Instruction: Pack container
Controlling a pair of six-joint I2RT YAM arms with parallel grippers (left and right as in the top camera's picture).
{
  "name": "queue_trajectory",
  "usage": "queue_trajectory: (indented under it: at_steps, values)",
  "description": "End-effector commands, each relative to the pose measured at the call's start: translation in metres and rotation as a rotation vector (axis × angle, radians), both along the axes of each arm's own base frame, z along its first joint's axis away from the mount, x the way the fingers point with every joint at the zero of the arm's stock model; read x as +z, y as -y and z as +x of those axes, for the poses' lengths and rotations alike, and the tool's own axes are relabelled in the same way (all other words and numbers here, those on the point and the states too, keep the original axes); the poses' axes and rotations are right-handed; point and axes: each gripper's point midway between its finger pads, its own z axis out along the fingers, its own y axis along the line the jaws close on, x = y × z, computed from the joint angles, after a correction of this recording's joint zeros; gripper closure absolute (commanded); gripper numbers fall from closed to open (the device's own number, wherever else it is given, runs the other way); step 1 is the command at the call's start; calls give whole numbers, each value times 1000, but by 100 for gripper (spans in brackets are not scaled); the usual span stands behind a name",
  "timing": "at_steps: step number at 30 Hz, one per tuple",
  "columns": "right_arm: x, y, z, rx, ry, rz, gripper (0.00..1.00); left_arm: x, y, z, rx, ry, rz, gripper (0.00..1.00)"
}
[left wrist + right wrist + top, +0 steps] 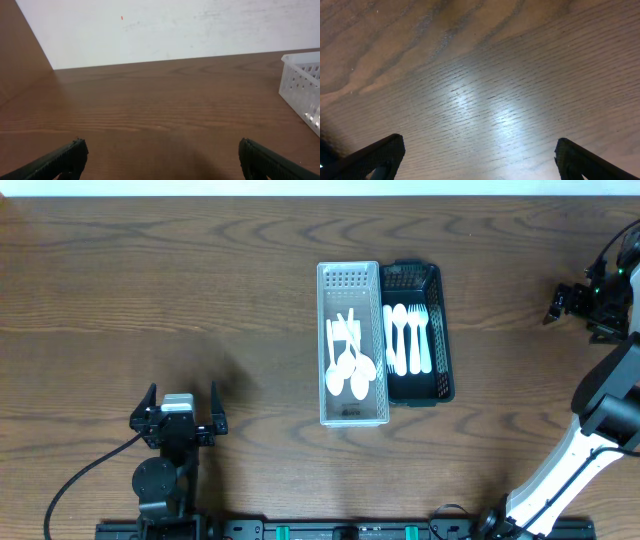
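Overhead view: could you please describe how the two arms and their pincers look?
The left arm is black, with a grey block behind the black left pincer and a black cable. The right arm has a white lower link, black upper parts, a green light and a black right pincer.

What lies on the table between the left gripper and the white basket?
Only bare table between the left gripper and the white basket, in the overhead view.

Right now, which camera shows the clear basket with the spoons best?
Overhead: the whole clear basket and its white spoons are visible. Left wrist catches only one corner at its right edge; right wrist shows only the table.
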Motion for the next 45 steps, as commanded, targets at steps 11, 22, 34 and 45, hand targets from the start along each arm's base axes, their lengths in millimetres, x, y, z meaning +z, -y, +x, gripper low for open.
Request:
queue_trajectory:
  at_steps: [11, 22, 34, 45]
  values:
    - [3, 1, 0, -16, 6, 0, 1, -15, -2, 0, 11, -33, -10, 2]
    - [3, 1, 0, -16, 6, 0, 1, -15, -2, 0, 11, -33, -10, 2]
    - [3, 1, 0, -16, 6, 0, 1, -15, -2, 0, 11, -33, -10, 2]
    - [15, 11, 32, -17, 159, -49, 1, -15, -2, 0, 11, -33, -10, 2]
